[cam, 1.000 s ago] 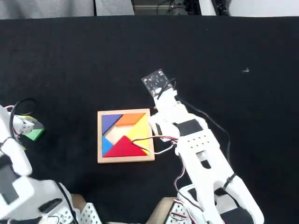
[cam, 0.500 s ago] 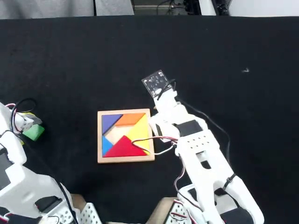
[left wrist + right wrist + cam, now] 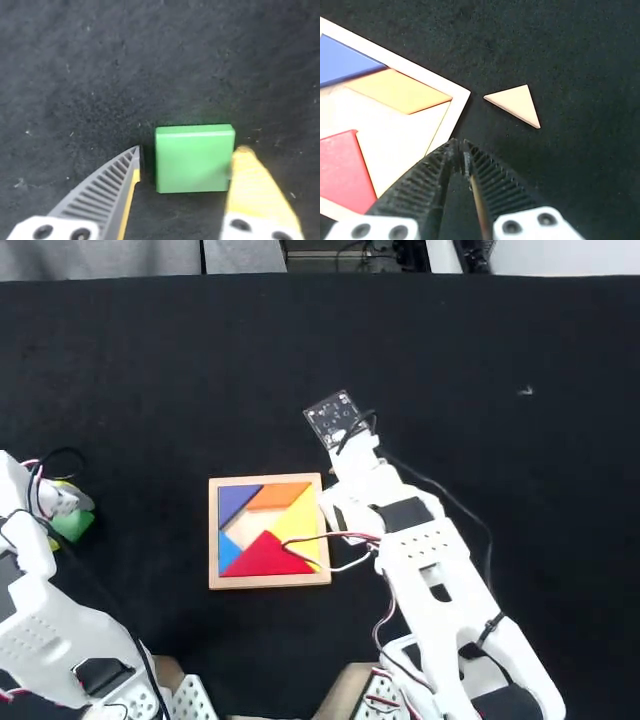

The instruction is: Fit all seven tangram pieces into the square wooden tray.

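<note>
Left fingers (image 3: 107, 185) newly astride green square (image 3: 194, 159)

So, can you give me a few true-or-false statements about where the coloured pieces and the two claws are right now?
1. The green square wooden piece sits inside the square wooden tray. False: it lies on the black table, between the open fingers of the left claw.
2. The right claw is shut and empty. True.
3. A pale wooden triangle lies on the table beside the tray. True.
4. The red triangle piece lies outside the tray. False: it sits in the tray.
</note>
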Tool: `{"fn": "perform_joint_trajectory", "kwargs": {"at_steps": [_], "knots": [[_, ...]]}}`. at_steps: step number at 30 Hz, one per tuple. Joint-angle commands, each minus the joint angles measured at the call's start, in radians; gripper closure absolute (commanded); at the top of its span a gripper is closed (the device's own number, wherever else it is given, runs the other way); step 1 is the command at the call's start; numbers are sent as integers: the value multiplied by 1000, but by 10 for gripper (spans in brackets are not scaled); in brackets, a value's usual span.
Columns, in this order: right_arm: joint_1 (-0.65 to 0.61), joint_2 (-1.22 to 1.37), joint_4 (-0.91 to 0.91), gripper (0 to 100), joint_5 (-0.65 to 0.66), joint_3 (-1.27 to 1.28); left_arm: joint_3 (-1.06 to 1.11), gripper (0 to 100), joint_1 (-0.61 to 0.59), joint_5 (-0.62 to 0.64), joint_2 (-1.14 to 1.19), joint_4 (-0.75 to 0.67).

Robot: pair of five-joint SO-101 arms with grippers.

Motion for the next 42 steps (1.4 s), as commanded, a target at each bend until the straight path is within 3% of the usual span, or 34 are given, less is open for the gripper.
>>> {"fn": "perform_joint_trajectory", "kwargs": {"at_steps": [1, 12, 25, 29, 34, 37, 42], "knots": [[12, -28, -21, 988, -8, -7, -47, 843, 19, 0, 11, -9], [12, -28, -21, 987, -8, -7, -82, 799, 81, -6, -28, 127], [12, -28, -21, 987, -8, -7, 8, 801, 153, -11, -408, 141], [12, -28, -21, 987, -8, -5, 25, 801, 209, -68, -462, 143], [12, -30, -21, 987, -8, 8, 77, 797, 105, -55, -460, 140], [12, -30, -21, 987, -8, 8, 163, 797, 44, -64, -453, 74], [-29, -30, -21, 987, -8, 15, 288, 796, 42, -64, -413, -94]]}}
